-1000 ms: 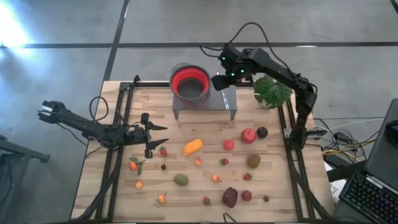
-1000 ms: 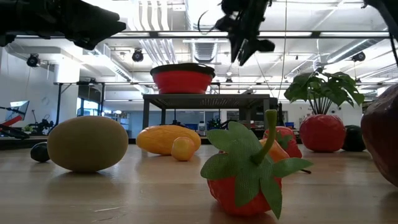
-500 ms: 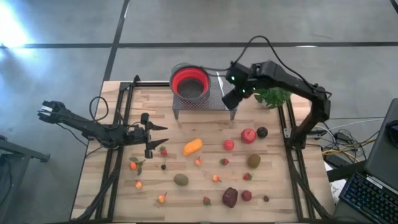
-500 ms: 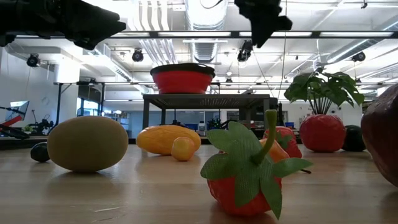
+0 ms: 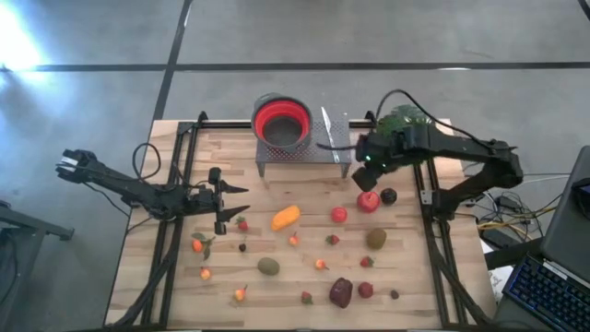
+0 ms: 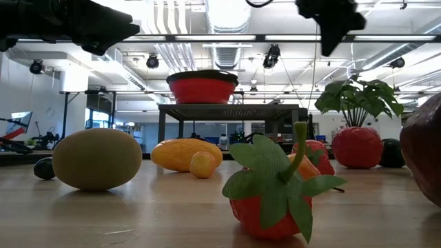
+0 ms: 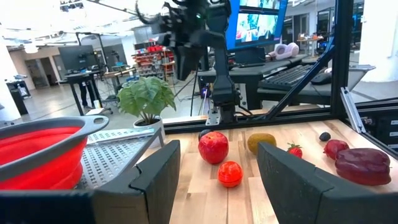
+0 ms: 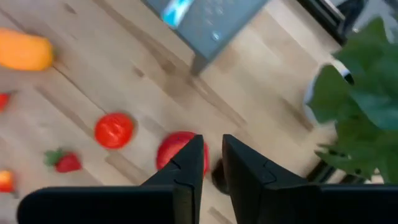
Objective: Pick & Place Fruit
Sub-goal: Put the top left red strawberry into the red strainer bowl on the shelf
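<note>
The right gripper hung over the red apple, fingers nearly together around nothing, the left gripper waited half-open, and the fruit lay scattered across the table, the bowl seemingly empty.

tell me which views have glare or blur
High view: bright glare on the floor at upper left. Right wrist view: motion-blurred, the potted plant and red apple smeared. Low view: the near strawberry is sharp, ceiling lights blown out.
</note>
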